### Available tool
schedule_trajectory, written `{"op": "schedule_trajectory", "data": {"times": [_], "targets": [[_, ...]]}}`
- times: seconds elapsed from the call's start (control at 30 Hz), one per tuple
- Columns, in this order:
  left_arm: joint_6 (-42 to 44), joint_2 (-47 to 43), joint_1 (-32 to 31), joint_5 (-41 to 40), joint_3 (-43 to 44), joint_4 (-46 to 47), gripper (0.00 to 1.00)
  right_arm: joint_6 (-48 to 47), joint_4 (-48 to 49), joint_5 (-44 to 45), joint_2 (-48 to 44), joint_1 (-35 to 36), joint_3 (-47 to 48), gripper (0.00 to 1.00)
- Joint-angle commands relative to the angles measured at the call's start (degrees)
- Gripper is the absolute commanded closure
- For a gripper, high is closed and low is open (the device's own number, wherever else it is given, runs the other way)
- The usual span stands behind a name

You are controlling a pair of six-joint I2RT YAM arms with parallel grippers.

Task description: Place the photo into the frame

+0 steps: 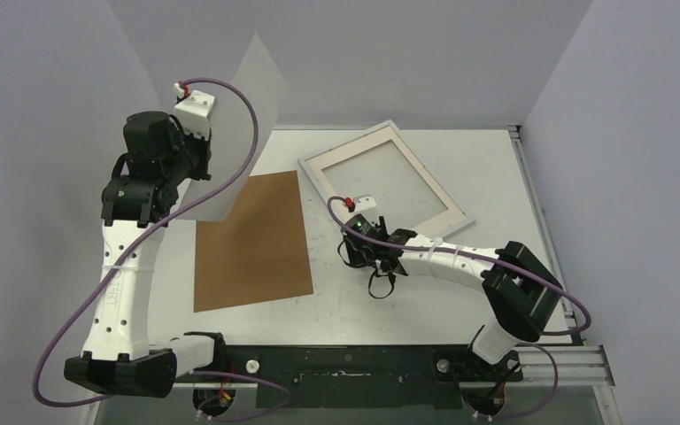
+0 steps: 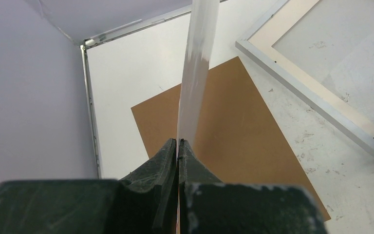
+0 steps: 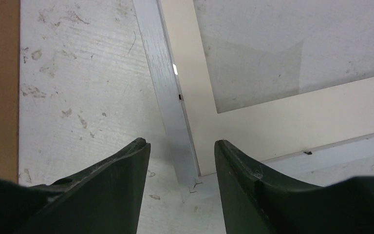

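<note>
**Q:** Which step is shown?
**A:** Insertion has not begun. The left tool is clamped on the photo, held edge-up above the table. The right tool, jaws apart, straddles a corner of the flat-lying frame. The next move probably calls for steadying the frame, then lowering the photo flat.
**Q:** Counts?
**A:** One photo, one frame, one mat, one brown board, two tools.
</note>
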Motion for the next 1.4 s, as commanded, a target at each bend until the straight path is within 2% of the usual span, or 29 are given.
{"op": "schedule_trajectory", "data": {"times": [0.0, 0.07, 0.6, 0.73, 0.83, 1.03, 1.37], "targets": [[-0.1, -0.8, 0.5, 0.9, 1.6, -0.5, 1.0, 0.6, 4.0, 1.3, 1.6, 0.2, -0.5, 0.56], [-0.1, -0.8, 0.5, 0.8, 2.0, -0.8, 1.0, 1.2, 4.5, 1.1, 2.4, 0.3, -1.0, 0.65], [-0.1, -1.8, 0.6, 1.2, 2.2, -1.5, 1.0, 3.5, 5.3, 3.0, 3.5, 2.8, -4.1, 0.66], [-0.4, -2.1, 0.5, 1.5, 2.2, -1.6, 1.0, 5.4, 5.4, 3.7, 2.9, 4.2, -5.3, 0.74], [-0.5, -2.2, 0.6, 1.4, 2.3, -1.7, 1.0, 8.3, 5.5, 4.2, 2.5, 5.6, -5.2, 0.76], [0.2, -3.3, 0.6, 1.1, 1.5, -1.9, 1.0, 16.6, 5.5, 5.6, 2.3, 8.2, -3.2, 0.76], [0.7, -5.1, 2.1, 2.2, 1.4, -3.1, 1.0, 23.4, 8.8, 2.9, 10.9, 11.0, 6.6, 0.76]]}}
